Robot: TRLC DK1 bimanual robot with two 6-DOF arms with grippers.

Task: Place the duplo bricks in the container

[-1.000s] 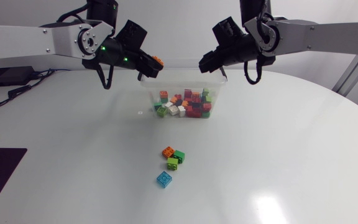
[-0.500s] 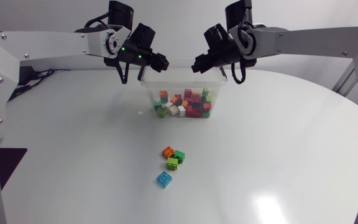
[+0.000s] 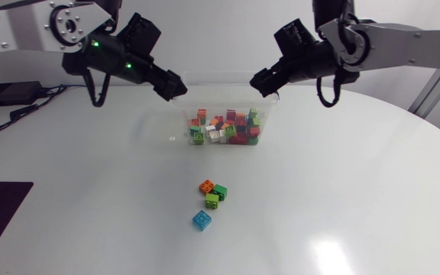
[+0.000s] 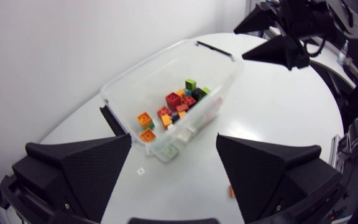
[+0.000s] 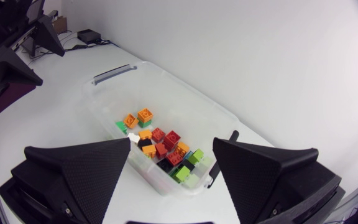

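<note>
The clear plastic container stands on the white round surface in the upper middle of the head view, with a heap of mixed duplo bricks in its near half. The left gripper hangs by its upper left corner and the right gripper by its upper right. Below the container and well apart from it, four loose bricks cluster at centre frame. An orange brick has a green brick just to its right. A lime brick sits beneath them, and a blue brick is lowest.

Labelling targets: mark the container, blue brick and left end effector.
container [image 3: 220,92], head view, bare back wall.
blue brick [image 3: 202,220], head view, top face.
left end effector [image 3: 176,86], head view, between its fingertips.
</note>
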